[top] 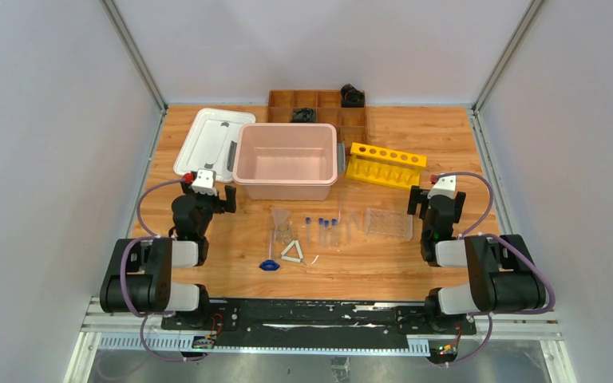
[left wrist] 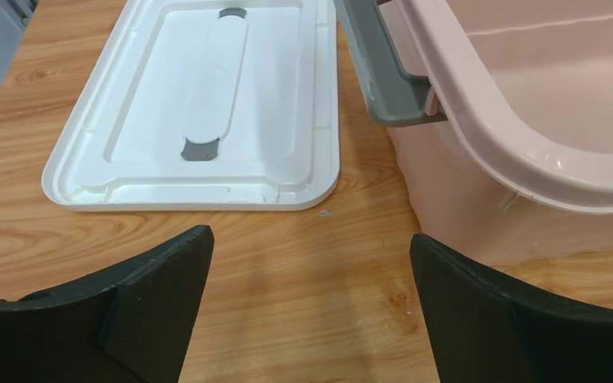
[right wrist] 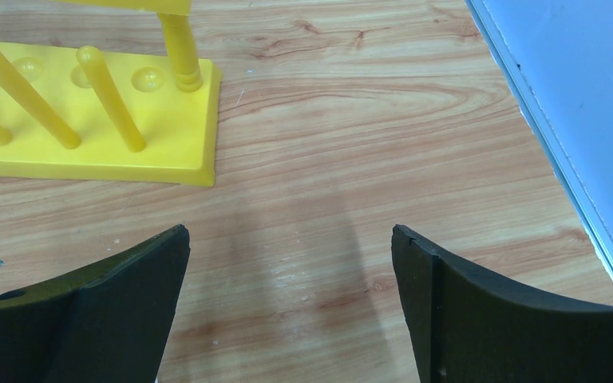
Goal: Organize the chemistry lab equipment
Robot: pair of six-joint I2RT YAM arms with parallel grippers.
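The left claw (left wrist: 311, 239) gapes wide and empty, facing the white lid (left wrist: 199, 104) and pink tub (left wrist: 479, 199). The right claw (right wrist: 290, 235) is likewise spread before the yellow rack (right wrist: 88, 155). The blue-capped tubes (top: 324, 223), funnel (top: 281, 224) and white triangle (top: 291, 252) lie between them.

Wooden table (top: 415, 263), overhead view. Far edge: brown compartment tray (top: 283, 98). Middle: white lid (top: 211, 142), pink bin (top: 286, 190) just beside it, yellow rack (top: 385, 164) at right. Centre, left to right: glass funnel (top: 281, 223), blue-capped tubes (top: 325, 227), clear tube rack (top: 389, 223). Nearer the front edge: white triangle (top: 291, 260), small blue piece (top: 269, 265).
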